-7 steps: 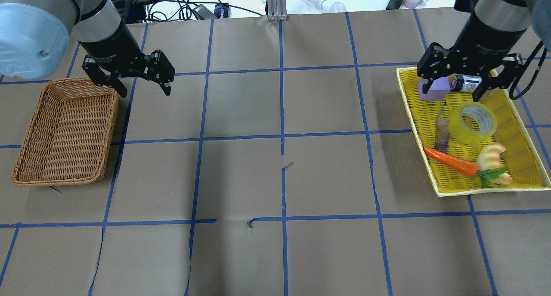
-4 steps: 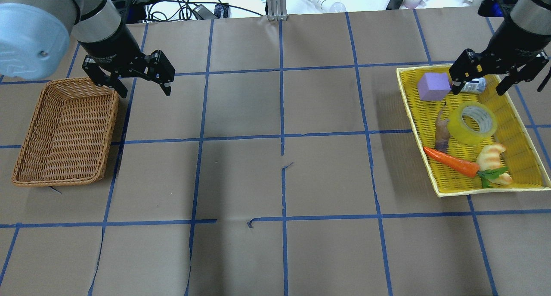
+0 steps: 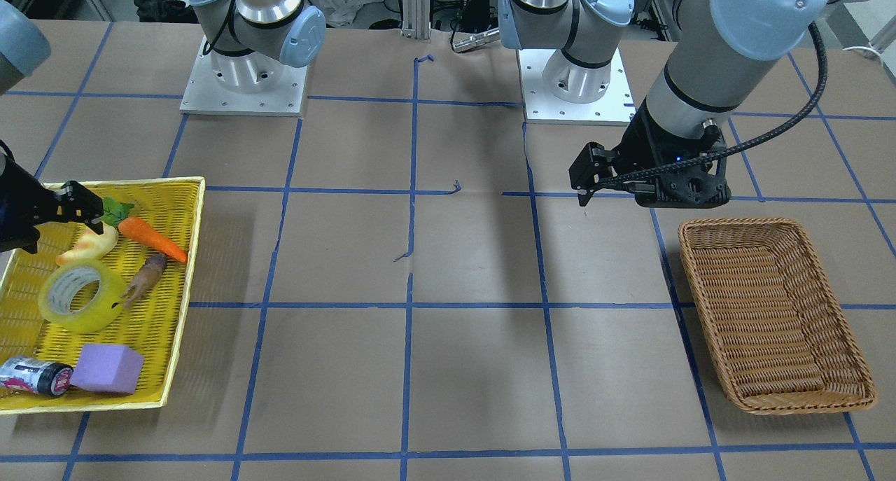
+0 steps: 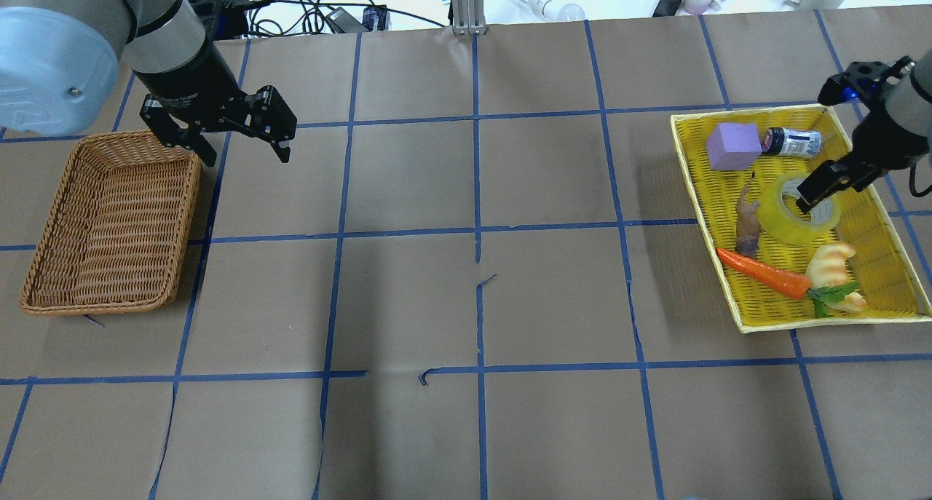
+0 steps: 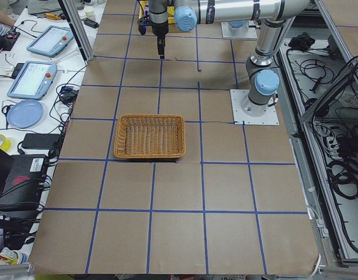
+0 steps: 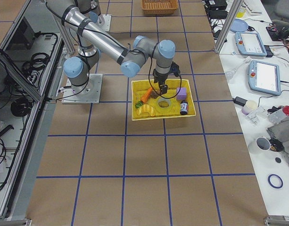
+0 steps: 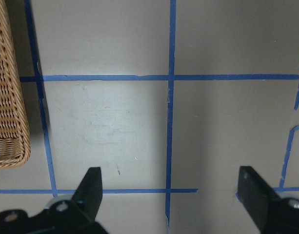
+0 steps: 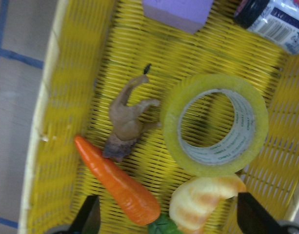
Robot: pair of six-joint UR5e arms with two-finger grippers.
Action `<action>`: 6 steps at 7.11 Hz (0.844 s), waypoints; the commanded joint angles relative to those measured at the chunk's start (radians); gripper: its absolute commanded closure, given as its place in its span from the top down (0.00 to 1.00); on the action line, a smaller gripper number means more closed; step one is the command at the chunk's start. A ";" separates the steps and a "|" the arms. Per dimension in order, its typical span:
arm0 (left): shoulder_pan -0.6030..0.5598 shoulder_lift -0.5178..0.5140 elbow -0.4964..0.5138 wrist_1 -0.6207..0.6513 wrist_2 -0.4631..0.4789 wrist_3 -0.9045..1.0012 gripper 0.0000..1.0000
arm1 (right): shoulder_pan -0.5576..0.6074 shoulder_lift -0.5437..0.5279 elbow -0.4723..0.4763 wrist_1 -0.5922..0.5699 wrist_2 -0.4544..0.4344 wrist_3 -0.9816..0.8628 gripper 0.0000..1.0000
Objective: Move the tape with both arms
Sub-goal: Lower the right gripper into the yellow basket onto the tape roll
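Note:
The tape (image 4: pixel 778 223) is a yellow translucent roll with a whitish core. It lies flat in the yellow tray (image 4: pixel 697 194) at the table's right, and shows in the front view (image 3: pixel 77 295) and the right wrist view (image 8: pixel 171 131). My right gripper (image 8: pixel 166 222) is wide open and empty, hovering above the tray beside the tape (image 3: pixel 57 227). One of its fingers (image 4: pixel 817 189) overlaps the roll in the overhead view. My left gripper (image 4: pixel 244 151) is open and empty above the table, beside the wicker basket (image 4: pixel 191 216). It also shows in the left wrist view (image 7: pixel 171 195).
The tray also holds a purple foam block (image 4: pixel 732 147), a small dark bottle (image 4: pixel 792 142), a brown figure (image 4: pixel 746 220), a carrot (image 4: pixel 764 273) and a croissant (image 4: pixel 830 263). The wicker basket (image 3: pixel 735 222) is empty. Brown paper with blue tape lines covers the table.
My right gripper has moved from over the purple block and bottle, first right, then toward the tape. The block and bottle are now uncovered. The left arm has not moved.

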 commanded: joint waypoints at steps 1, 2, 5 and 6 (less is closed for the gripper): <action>0.000 0.000 -0.009 0.003 -0.001 -0.001 1.00 | -0.034 0.067 0.055 -0.108 0.004 -0.144 1.00; 0.000 0.000 -0.009 0.005 -0.001 -0.001 1.00 | -0.030 0.071 0.057 -0.106 0.006 -0.135 1.00; 0.000 0.000 -0.011 0.005 -0.001 -0.001 1.00 | 0.039 0.096 0.054 -0.115 0.038 -0.145 0.99; 0.000 0.000 -0.011 0.005 -0.002 -0.001 1.00 | 0.038 0.113 0.057 -0.129 0.038 -0.145 0.94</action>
